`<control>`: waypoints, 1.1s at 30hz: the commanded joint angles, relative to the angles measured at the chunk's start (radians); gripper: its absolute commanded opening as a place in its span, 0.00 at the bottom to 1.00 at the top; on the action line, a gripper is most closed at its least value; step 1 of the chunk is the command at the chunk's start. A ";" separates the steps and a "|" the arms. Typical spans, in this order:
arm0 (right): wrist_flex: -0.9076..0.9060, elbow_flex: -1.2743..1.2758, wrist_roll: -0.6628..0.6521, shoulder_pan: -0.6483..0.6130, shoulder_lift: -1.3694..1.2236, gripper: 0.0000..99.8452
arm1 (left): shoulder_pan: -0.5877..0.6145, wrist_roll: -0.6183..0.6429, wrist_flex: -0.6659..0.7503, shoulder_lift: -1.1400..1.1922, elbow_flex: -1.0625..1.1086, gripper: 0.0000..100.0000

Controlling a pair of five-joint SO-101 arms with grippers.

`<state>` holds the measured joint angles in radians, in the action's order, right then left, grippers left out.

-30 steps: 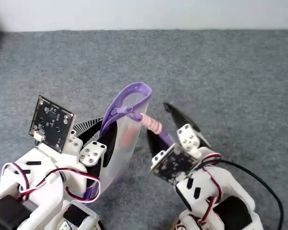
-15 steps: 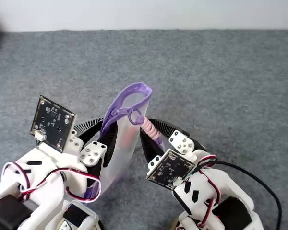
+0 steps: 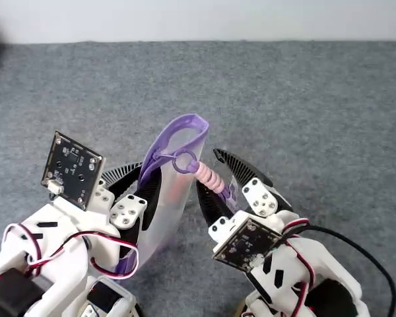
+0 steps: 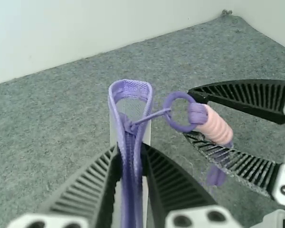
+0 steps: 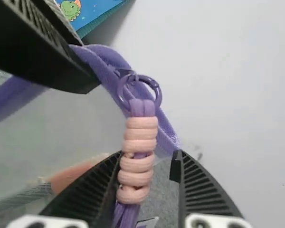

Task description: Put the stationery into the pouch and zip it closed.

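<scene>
Pinching the purple zipper edge of the pouch (image 3: 171, 205), your left end effector (image 4: 131, 151) is holding it upright above the grey table (image 3: 317, 99), fingers pressed together on the fabric. A reddish item (image 5: 76, 173) is showing through the translucent wall, so the stationery is looking loaded already. Just to the right, the pink braided zipper pull (image 3: 209, 175) is hanging off its purple ring (image 4: 179, 111) and lying between the spread fingers of your right end effector (image 3: 206, 168), which is gripping nothing. Closing there, you are risking a catch on the braid's end alone, and it may be sliding out once you are dragging the slider. Pulling off the zipper's line may be tilting the pouch or tugging it from the left pinch. No writing is reading clearly; a small green dinosaur picture (image 5: 71, 8) is showing on blue.
</scene>
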<state>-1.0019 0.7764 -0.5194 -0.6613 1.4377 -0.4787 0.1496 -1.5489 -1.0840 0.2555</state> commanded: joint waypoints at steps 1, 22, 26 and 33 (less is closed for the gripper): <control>-0.010 -0.041 0.011 -0.035 -0.008 0.15 | -0.003 0.011 0.009 -0.005 -0.007 0.01; 0.002 0.011 0.014 -0.085 -0.012 0.15 | -0.005 0.011 0.009 -0.003 -0.007 0.01; 0.077 0.074 0.012 -0.085 -0.012 0.15 | -0.005 0.011 0.009 -0.003 -0.007 0.01; 0.134 0.123 0.014 -0.085 -0.012 0.15 | -0.005 0.011 0.009 -0.003 -0.007 0.01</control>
<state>-0.8961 0.8991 -0.5163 -0.7518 1.4331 -0.4787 0.1496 -1.5489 -1.0840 0.2555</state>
